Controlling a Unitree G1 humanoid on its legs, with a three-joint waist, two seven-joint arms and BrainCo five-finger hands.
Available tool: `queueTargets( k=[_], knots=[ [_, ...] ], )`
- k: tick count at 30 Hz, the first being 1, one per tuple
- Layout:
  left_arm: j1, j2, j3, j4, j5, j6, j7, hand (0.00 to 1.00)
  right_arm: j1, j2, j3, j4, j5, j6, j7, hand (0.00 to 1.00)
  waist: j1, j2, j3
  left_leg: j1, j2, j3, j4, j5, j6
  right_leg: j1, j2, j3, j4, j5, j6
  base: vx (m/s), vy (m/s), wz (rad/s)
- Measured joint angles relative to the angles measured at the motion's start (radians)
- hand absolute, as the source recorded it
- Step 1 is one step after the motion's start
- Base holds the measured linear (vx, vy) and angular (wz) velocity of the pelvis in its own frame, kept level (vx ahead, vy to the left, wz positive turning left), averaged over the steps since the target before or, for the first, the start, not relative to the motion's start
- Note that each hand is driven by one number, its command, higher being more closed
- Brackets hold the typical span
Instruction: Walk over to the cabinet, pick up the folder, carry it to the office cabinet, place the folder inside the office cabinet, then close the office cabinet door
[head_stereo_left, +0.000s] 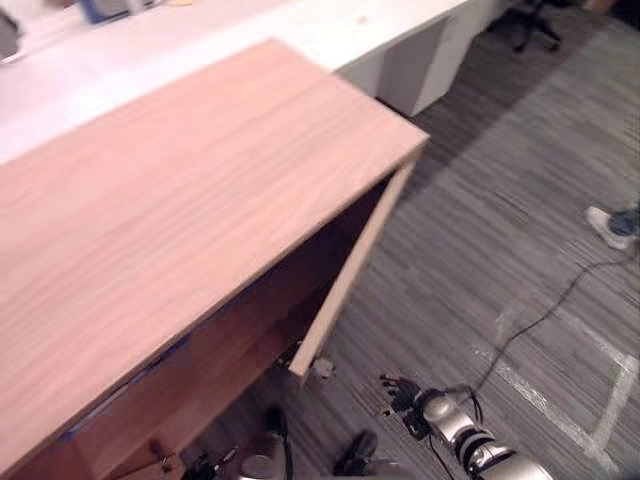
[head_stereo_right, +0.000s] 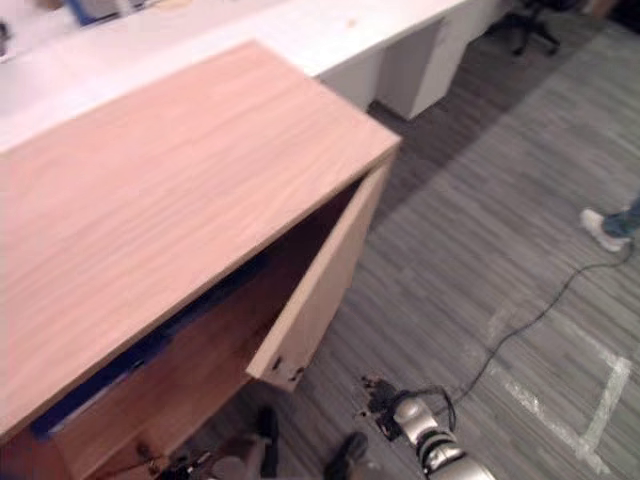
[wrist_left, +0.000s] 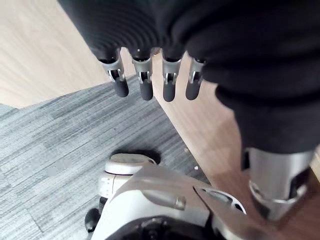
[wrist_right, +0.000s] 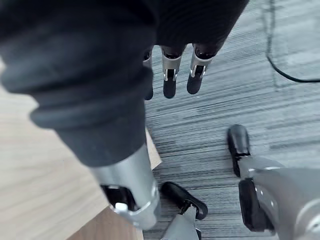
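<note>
Left robot hand (wrist_left: 143, 86) and right robot hand (wrist_right: 169, 82) hang spread, empty. Folder (head_stereo_right: 140, 362) seems inside; next I must push the door (head_stereo_right: 320, 290) shut.

Right hand (wrist_right: 169, 84) over grey carpet (wrist_right: 235, 107)

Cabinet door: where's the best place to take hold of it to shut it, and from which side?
Probably its free edge, nearest the robot: the door stands ajar, joined to the cabinet at the far corner. Come from the right, where the open right hand hangs close.
</note>
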Motion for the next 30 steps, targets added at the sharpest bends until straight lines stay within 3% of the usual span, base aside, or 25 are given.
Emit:
queueTargets(
  k=[5, 8, 10, 11, 12, 13, 14, 16, 19, 20, 23, 24, 27, 30],
  knots=[
    [0.002, 0.014, -0.050, -0.020, 0.021, 0.010, 0.002, 0.00, 0.059, 0.046, -0.166, 0.002, 0.016, 0.016, -0.056, 0.00, -0.011, 0.007, 0.002, 0.064, -0.057, -0.048, -0.143, 0.074, 0.015, 0.026, -0.035, -0.043, 0.001, 0.011, 0.015, 0.05, 0.132, 0.33],
    [0.004, 0.017, -0.066, -0.027, 0.027, 0.016, -0.005, 0.00, 0.087, 0.052, -0.277, 0.001, 0.017, 0.033, -0.075, 0.00, -0.034, 0.017, 0.008, 0.101, -0.080, -0.092, -0.187, 0.098, 0.023, 0.062, -0.053, -0.087, 0.016, 0.011, 0.017, 0.02, 0.075, 0.36],
    [0.004, 0.018, -0.074, -0.027, 0.035, 0.020, -0.006, 0.00, 0.105, 0.051, -0.327, -0.003, 0.017, 0.035, -0.097, 0.00, -0.040, 0.022, 0.010, 0.122, -0.094, -0.112, -0.188, 0.096, 0.024, 0.069, -0.093, -0.094, 0.088, -0.010, 0.024, 0.01, 0.103, 0.36],
    [0.004, 0.017, -0.081, -0.027, 0.036, 0.022, -0.007, 0.00, 0.125, 0.049, -0.347, -0.022, 0.017, 0.037, -0.106, 0.00, -0.062, 0.032, 0.012, 0.129, -0.103, -0.147, -0.186, 0.091, 0.031, 0.063, -0.138, -0.088, 0.184, -0.035, 0.019, -0.03, 0.127, 0.75],
    [0.004, 0.015, -0.096, -0.029, 0.038, 0.021, -0.007, 0.00, 0.151, 0.049, -0.378, -0.049, 0.017, 0.038, -0.117, 0.00, -0.085, 0.048, 0.012, 0.134, -0.113, -0.192, -0.171, 0.082, 0.067, 0.036, -0.184, -0.019, 0.314, -0.050, -0.006, -0.05, 0.162, 1.13],
    [0.003, 0.016, -0.103, -0.035, 0.039, 0.021, -0.007, 0.00, 0.184, 0.062, -0.393, -0.066, 0.018, 0.038, -0.123, 0.00, -0.095, 0.057, 0.015, 0.141, -0.119, -0.236, -0.151, 0.074, 0.085, -0.002, -0.194, 0.133, 0.398, -0.086, -0.025, -0.06, 0.131, 0.96],
    [0.002, 0.017, -0.103, -0.036, 0.040, 0.021, -0.007, 0.00, 0.192, 0.068, -0.400, -0.069, 0.018, 0.038, -0.124, 0.00, -0.098, 0.057, 0.014, 0.140, -0.119, -0.247, -0.145, 0.073, 0.085, -0.008, -0.189, 0.177, 0.404, -0.097, -0.017, -0.05, 0.090, 1.00],
    [0.000, 0.017, -0.100, -0.040, 0.045, 0.020, -0.006, 0.00, 0.244, 0.106, -0.440, -0.107, 0.045, 0.036, -0.130, 0.00, -0.109, 0.056, 0.010, 0.122, -0.130, -0.340, -0.103, 0.065, 0.091, -0.023, -0.123, 0.435, 0.407, -0.150, 0.024, -0.04, 0.008, 1.16],
    [0.002, 0.011, -0.080, -0.036, 0.046, 0.020, -0.006, 0.00, 0.253, 0.124, -0.462, -0.118, 0.066, 0.036, -0.134, 0.00, -0.115, 0.046, -0.004, 0.075, -0.139, -0.446, -0.062, 0.058, 0.076, -0.034, -0.083, 0.577, 0.373, -0.181, 0.064, -0.04, -0.055, 1.19],
    [0.006, 0.011, -0.072, -0.034, 0.046, 0.020, -0.006, 0.00, 0.257, 0.131, -0.463, -0.117, 0.074, 0.036, -0.134, 0.00, -0.114, 0.046, -0.011, 0.066, -0.142, -0.462, -0.058, 0.058, 0.069, -0.031, -0.077, 0.584, 0.353, -0.184, 0.070, -0.05, -0.127, 0.92],
    [0.023, 0.013, -0.026, -0.012, 0.047, 0.020, -0.002, 0.00, 0.267, 0.163, -0.487, -0.115, 0.096, 0.037, -0.133, 0.00, -0.108, -0.002, -0.044, 0.053, -0.157, -0.506, -0.063, 0.064, 0.029, -0.009, -0.069, 0.568, 0.223, -0.155, 0.089, -0.01, -0.277, 0.52],
    [0.024, 0.004, 0.002, 0.013, 0.035, 0.021, 0.006, 0.00, 0.267, 0.169, -0.492, -0.113, 0.097, 0.036, -0.133, 0.00, -0.107, -0.005, -0.054, 0.049, -0.148, -0.508, -0.063, 0.059, 0.009, 0.011, -0.063, 0.556, 0.187, -0.188, 0.115, 0.01, -0.234, 0.04],
    [0.025, -0.013, 0.047, 0.043, 0.001, 0.020, 0.020, 0.00, 0.279, 0.166, -0.502, -0.113, 0.098, 0.036, -0.133, 0.00, -0.116, 0.007, -0.071, 0.038, -0.094, -0.524, -0.064, 0.058, -0.024, 0.020, -0.006, 0.528, 0.156, -0.212, 0.094, 0.03, -0.327, 0.09],
    [0.022, -0.019, 0.084, 0.061, -0.042, 0.020, 0.024, 0.00, 0.300, 0.161, -0.522, -0.105, 0.124, 0.035, -0.134, 0.00, -0.121, 0.002, -0.074, 0.034, -0.044, -0.561, -0.060, 0.054, -0.062, 0.037, 0.046, 0.483, 0.154, -0.221, 0.076, 0.04, -0.219, 0.24]
  ],
)
